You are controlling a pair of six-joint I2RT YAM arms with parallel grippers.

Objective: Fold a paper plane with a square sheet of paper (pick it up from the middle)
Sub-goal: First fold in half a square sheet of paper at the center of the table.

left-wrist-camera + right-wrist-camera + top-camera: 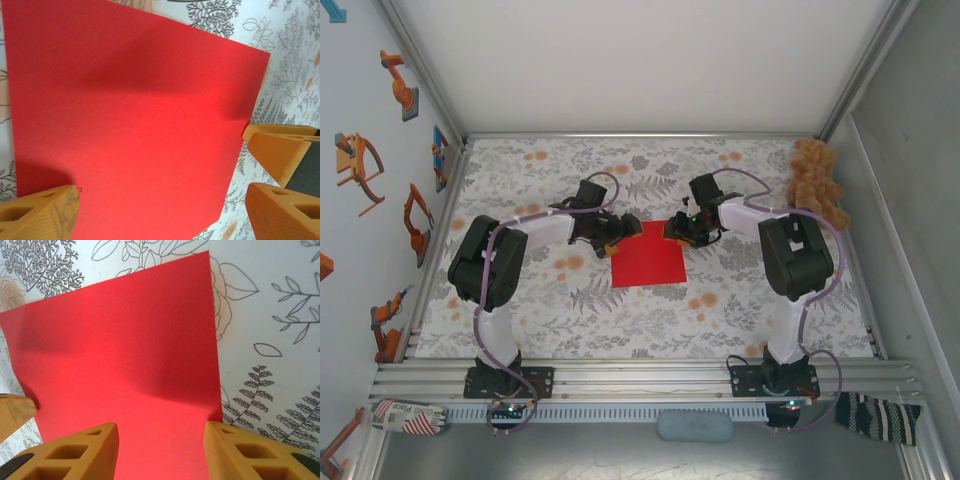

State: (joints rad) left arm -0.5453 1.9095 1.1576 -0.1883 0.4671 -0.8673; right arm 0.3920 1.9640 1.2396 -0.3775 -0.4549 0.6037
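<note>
Red square sheet of paper (648,255) lies flat on your floral desk (650,320), roughly midway between the two arms. Your left claw (611,246) sits at the sheet's left edge, spread wide, with one finger (42,215) over the paper and the other off it, gripping nothing. Your right claw (677,233) is at the far right corner, fingers (75,452) partway apart over the sheet's edge, not pinching it either. Brown teddy bear (817,182) is slumped in the desk's far right corner.
</note>
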